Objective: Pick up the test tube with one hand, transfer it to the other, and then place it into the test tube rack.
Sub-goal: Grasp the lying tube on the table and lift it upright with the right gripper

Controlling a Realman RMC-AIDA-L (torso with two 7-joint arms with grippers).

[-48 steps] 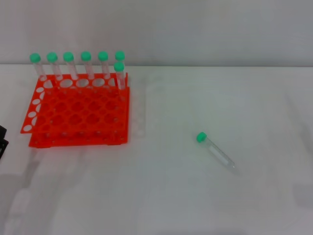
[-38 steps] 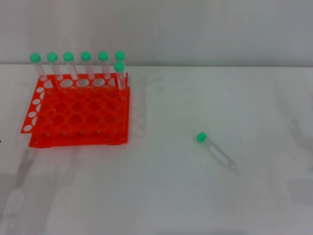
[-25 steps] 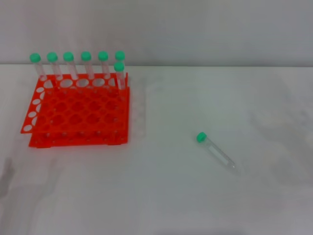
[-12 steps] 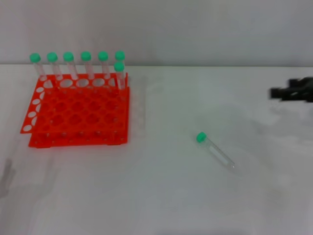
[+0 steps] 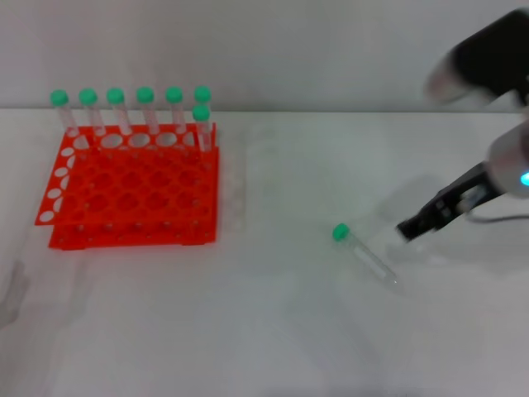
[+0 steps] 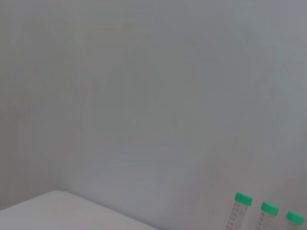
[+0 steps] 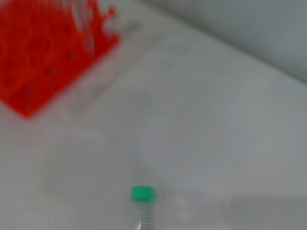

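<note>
White counter [image 5: 273, 331] carries all items. The test tube rack [image 5: 132, 186], orange-red, sits at the far left of the counter; seven green-capped tubes [image 5: 116, 109] stand upright along its rear edge, the rest of its holes unfilled. Right arm enters from the upper right of the head view. The right pincer [image 5: 411, 228] is low over the counter, just beside the test tube [image 5: 364, 255]; whether its fingers are spread or closed cannot be told. The test tube lies flat on the counter, right of centre, well apart from the rack, green cap toward the rack, tapered tip toward the robot. Left pincer: out of sight in every view.
</note>
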